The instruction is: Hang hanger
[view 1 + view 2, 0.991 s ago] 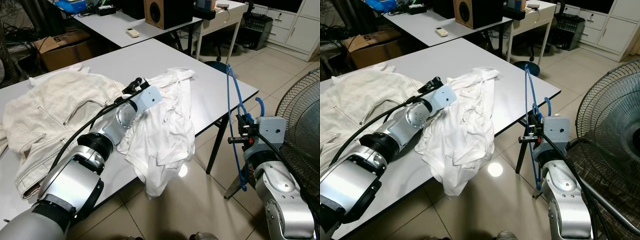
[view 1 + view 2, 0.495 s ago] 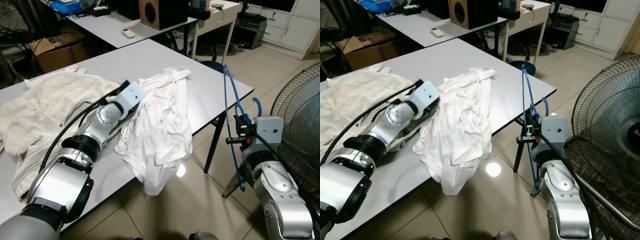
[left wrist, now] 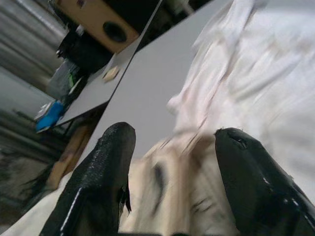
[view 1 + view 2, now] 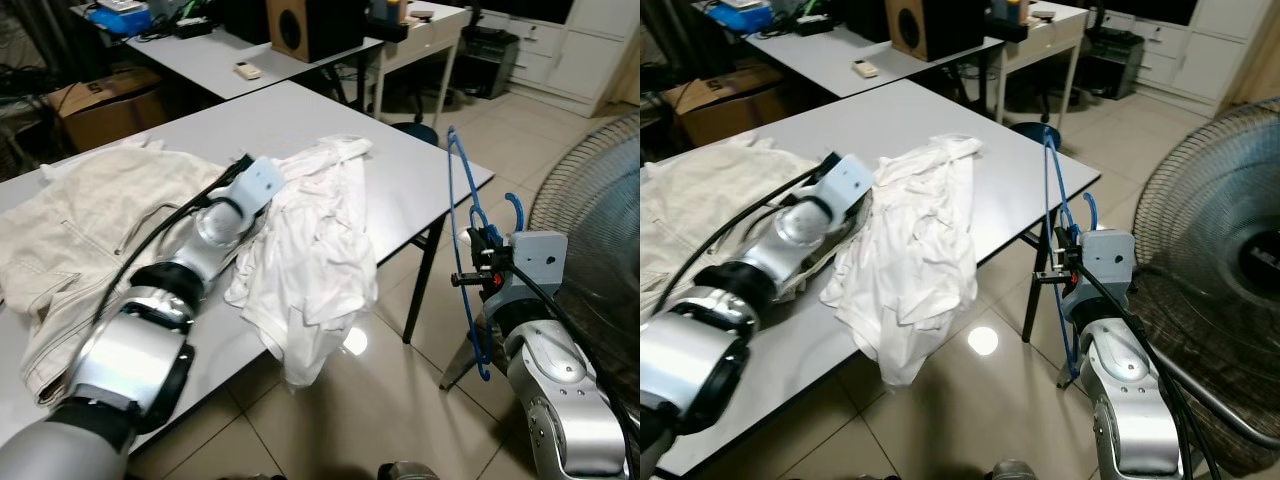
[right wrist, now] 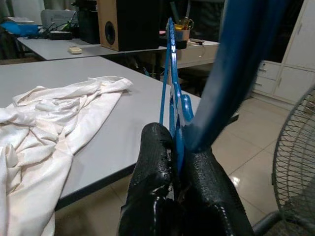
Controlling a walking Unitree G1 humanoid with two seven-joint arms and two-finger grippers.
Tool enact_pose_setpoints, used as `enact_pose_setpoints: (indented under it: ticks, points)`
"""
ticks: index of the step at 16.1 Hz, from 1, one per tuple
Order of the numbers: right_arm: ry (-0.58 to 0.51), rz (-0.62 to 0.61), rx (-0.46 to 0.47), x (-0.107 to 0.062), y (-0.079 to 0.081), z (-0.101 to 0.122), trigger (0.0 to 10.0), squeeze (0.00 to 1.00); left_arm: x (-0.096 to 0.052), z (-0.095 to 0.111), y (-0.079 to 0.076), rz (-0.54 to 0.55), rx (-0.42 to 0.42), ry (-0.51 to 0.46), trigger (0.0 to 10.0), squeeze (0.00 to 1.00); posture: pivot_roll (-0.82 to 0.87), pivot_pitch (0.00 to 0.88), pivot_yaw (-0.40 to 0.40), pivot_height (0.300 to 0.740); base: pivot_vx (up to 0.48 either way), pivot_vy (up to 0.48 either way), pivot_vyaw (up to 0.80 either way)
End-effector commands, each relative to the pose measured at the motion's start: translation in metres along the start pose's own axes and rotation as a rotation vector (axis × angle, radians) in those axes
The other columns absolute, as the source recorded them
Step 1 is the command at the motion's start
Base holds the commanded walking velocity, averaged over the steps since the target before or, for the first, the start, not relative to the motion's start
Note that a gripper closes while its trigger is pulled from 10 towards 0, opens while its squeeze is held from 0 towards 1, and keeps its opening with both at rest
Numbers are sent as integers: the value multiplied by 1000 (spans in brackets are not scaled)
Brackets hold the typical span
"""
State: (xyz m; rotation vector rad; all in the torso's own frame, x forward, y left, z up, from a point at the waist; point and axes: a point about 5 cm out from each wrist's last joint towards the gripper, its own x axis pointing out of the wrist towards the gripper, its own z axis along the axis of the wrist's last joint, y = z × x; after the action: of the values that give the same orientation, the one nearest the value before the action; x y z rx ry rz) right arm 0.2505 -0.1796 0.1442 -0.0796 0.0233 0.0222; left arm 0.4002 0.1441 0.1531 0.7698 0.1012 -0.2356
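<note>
Hanger: the blue hanger (image 4: 468, 250) is in the right tool (image 4: 478, 268), off the tabletop's (image 4: 420, 175) near corner, over the tiled floor (image 4: 380, 400).
Hanger axis: it stands almost upright; one long end rises above the tool, the other goes down beside the right arm, and the small hook (image 4: 515, 208) curls out just above the wrist housing.
Right tool: its two black fingers (image 5: 156, 162) are pressed together on the blue wire, so the grip looks firm.
Left tool: the left tool (image 3: 170, 162) lies low over the cloth on the tabletop, between the beige jacket (image 4: 80, 215) and the white shirt (image 4: 320, 240). Its fingers stand clearly apart, with nothing between them as far as the blurred wrist view lets me judge.
Shirt: it is crumpled, and part of it hangs over the tabletop's front edge toward the floor.
Key relation: the shirt lies to the left of the hanger and well apart from it, with the tabletop's corner between. The left arm is the nearer one to the cloth; the right arm already has the hanger.
Judgement: no rail or hook to hang on can be seen here. A big fan (image 4: 600, 210) stands close on the right, so a swing of the long wire to that side could catch it.
</note>
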Motion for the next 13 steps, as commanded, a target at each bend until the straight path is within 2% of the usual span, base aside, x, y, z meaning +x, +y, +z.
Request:
enact_pose_setpoints:
  ticks: [1, 2, 4, 5, 6, 7, 8, 9, 10, 12, 13]
  points:
    - [-3, 5, -2, 0, 1, 3, 10000, 0, 1, 2, 5, 36, -43, 1, 2549, 0, -307, 0, 91, 740, 0, 0, 0]
    - [-4, 11, -5, 1, 3, 4, 10000, 0, 2, -1, 3, 56, -8, 47, 0, 0, -321, 0, 92, 740, 0, 0, 0]
    - [-8, 12, -17, 0, 2, 6, 10000, 0, 1, -7, 5, 72, 16, 82, 0, 0, -339, 0, 101, 740, 0, 0, 0]
    - [-10, 5, -18, -2, 2, 7, 10000, 0, 1, -4, 6, 68, -21, 56, 118, 0, -350, 0, 115, 740, 0, 0, 0]
    - [-12, -11, -11, -5, 0, 7, 10000, 0, 2, 3, 5, 42, -134, -2, 8510, 0, -351, 0, 120, 740, 0, 0, 0]
    - [-12, -19, -2, -7, -1, 7, 10000, 0, 2, 9, 3, 16, -264, -50, 10000, 0, -351, 0, 125, 740, 0, 0, 0]
    - [-16, -23, 12, -12, 0, 6, 10000, 0, 1, 18, 3, -17, -647, -169, 10000, 0, -348, 0, 144, 740, 0, 0, 0]
    - [-31, -24, 26, -14, 2, 9, 10000, 0, -4, 18, 0, -71, -825, -255, 10000, 0, -341, 0, 146, 740, 0, 0, 0]
    - [-50, -13, 23, -15, 4, 14, 10000, 0, -16, 16, -6, -107, -841, -332, 10000, 0, -333, 0, 143, 740, 0, 0, 0]
    - [-72, 28, -17, -13, 9, 22, 10000, 0, -36, 11, -14, -89, -802, -376, 10000, 0, -313, 0, 118, 740, 0, 0, 0]
    - [-74, 72, -53, -11, 11, 25, 10000, 0, -53, 4, -24, -66, -795, -367, 10000, 0, -283, 0, 87, 740, 0, -480, 0]
